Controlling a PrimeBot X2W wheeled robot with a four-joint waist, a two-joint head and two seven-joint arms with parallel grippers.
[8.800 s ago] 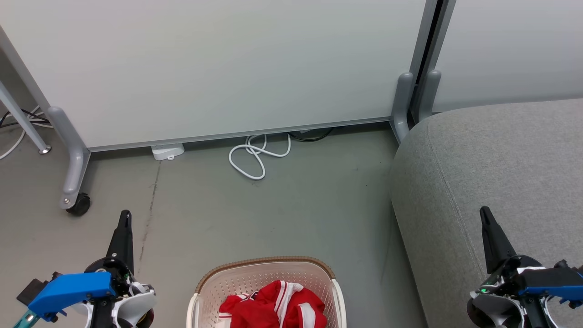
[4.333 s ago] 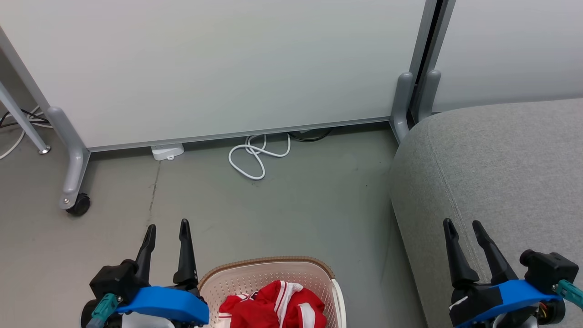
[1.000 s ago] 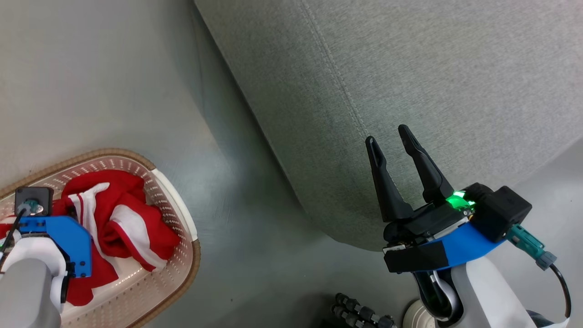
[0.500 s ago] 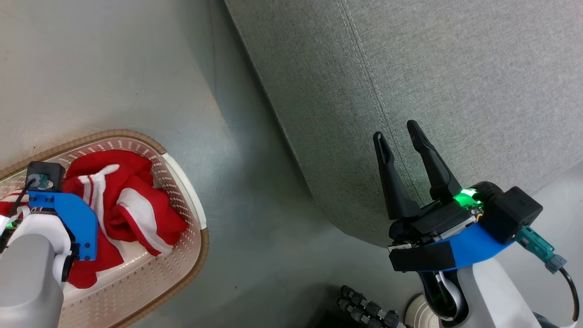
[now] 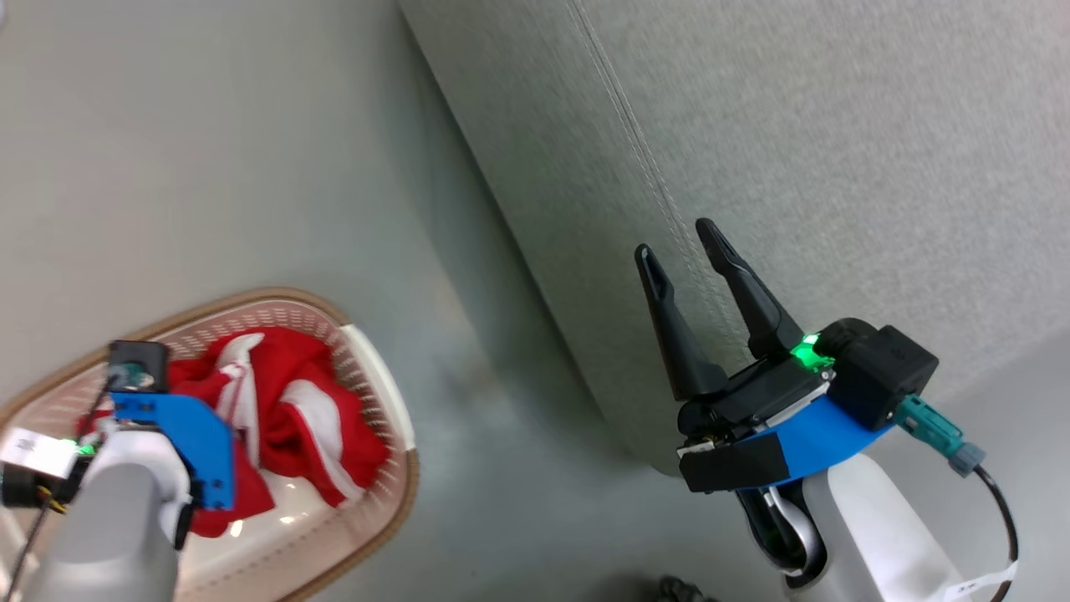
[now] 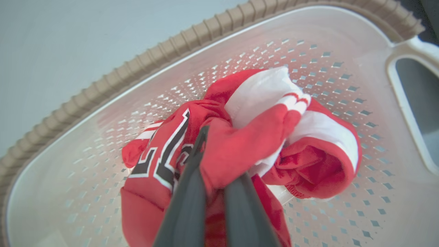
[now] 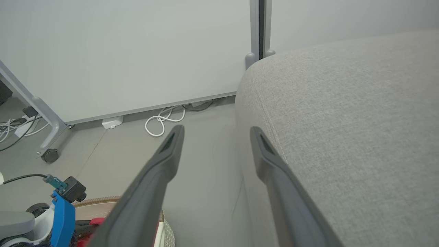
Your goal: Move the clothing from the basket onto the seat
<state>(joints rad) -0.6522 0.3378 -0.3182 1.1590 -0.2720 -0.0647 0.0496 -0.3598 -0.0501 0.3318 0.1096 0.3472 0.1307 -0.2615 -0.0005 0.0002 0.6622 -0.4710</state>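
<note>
And the left pincer [image 6: 219,164] has just snapped shut on the clothing [image 6: 247,137] in the basket [image 5: 276,295], lower left. Grip made, lift next, I'd say; right pincer [image 5: 675,238] gapes by the seat [image 5: 836,125].

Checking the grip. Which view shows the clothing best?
The left wrist view: the clothing lies close up in the basket, the left claw shut on a red fold. The head view shows it partly behind the arm; the right wrist view catches a red sliver.

We logged: grey floor [image 5: 209,167]; pale partition panel [image 7: 137,51] on castor [image 7: 50,156]; white cable [image 7: 161,121] coiled at its base.
</note>
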